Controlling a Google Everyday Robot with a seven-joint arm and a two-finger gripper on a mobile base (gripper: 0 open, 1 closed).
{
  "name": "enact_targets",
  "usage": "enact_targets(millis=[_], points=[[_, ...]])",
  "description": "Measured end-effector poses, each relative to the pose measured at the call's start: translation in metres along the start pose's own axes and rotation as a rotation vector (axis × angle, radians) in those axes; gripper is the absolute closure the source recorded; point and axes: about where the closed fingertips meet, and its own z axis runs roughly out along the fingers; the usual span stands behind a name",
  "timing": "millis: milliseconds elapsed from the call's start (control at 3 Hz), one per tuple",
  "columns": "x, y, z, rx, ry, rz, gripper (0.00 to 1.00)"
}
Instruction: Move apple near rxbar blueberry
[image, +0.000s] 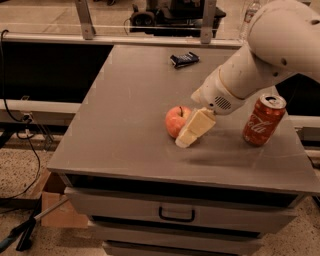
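Reaching down to the table, the hand is touching the apple on its can-facing side; whether it is gripping cannot be told. The apple is sitting mid-table, near the can, well apart from the bar at the far edge.

matt grey tabletop, smooth cream plastic claw beside the glossy apple, shiny metal can
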Motion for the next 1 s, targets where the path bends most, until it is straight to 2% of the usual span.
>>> enact_targets(millis=[333, 667, 1000], points=[[0.001, 0.002, 0.007, -0.033, 0.01, 0.01, 0.42], [-0.004, -0.008, 0.003, -0.021, -0.017, 0.056, 0.65], [-0.021, -0.05, -0.022, 0.109, -0.043, 0.075, 0.88]])
